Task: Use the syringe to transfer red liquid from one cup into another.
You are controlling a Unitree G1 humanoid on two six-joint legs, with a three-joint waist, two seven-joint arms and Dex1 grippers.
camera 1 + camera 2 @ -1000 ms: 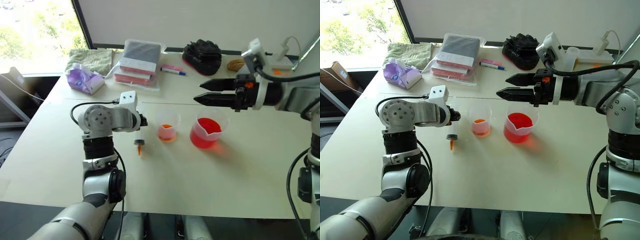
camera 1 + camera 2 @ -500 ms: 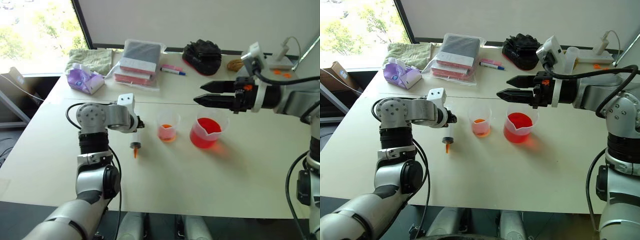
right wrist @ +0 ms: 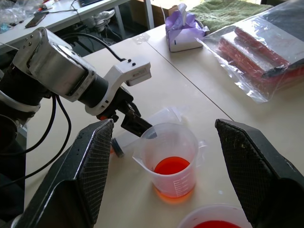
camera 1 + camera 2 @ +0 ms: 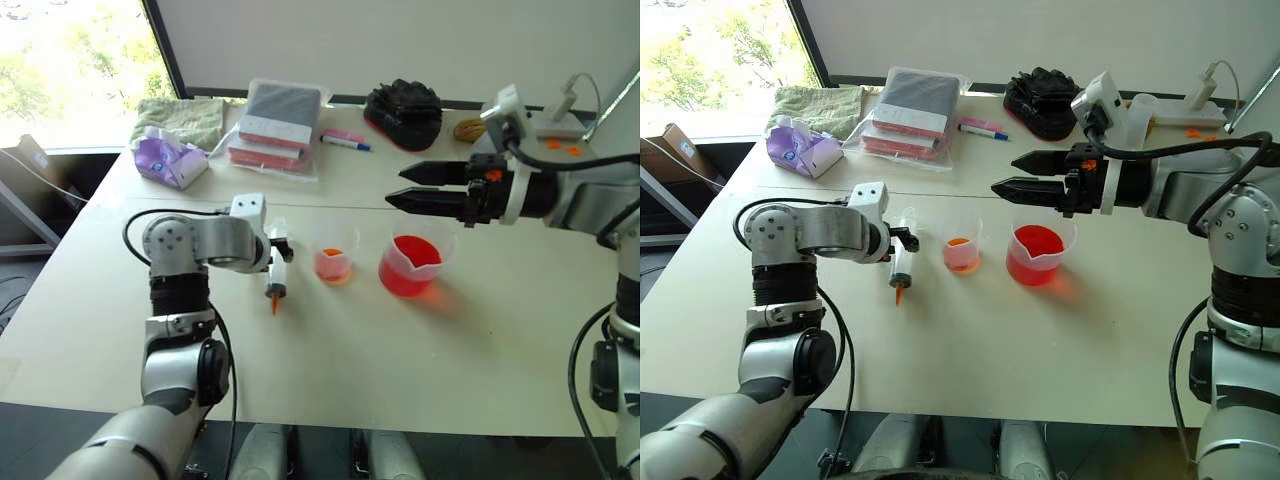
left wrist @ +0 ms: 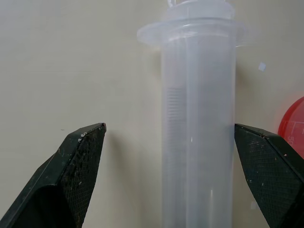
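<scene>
The syringe [image 4: 275, 270] lies flat on the table, its orange-tinted tip [image 4: 274, 304] toward the front edge. My left gripper [image 5: 169, 126] is open just above it; both fingers [image 5: 80, 161] stand clear of the clear barrel [image 5: 197, 156]. Right of the syringe stands the small cup [image 4: 334, 262] with a little red liquid at the bottom. Further right is the spouted beaker [image 4: 410, 265], holding more red liquid [image 4: 1036, 243]. My right gripper [image 4: 400, 186] hovers open and empty above the beaker, pointing left.
Along the table's back lie a purple tissue pack [image 4: 170, 160], a green towel [image 4: 182, 118], a plastic bag of books [image 4: 278, 125], markers [image 4: 345, 140], a black bundle [image 4: 405, 110] and a white box with a cable [image 4: 555, 125].
My left gripper has opened and let go of the syringe, which now lies flat on the table. The left arm drew slightly left. The right arm has not moved.
</scene>
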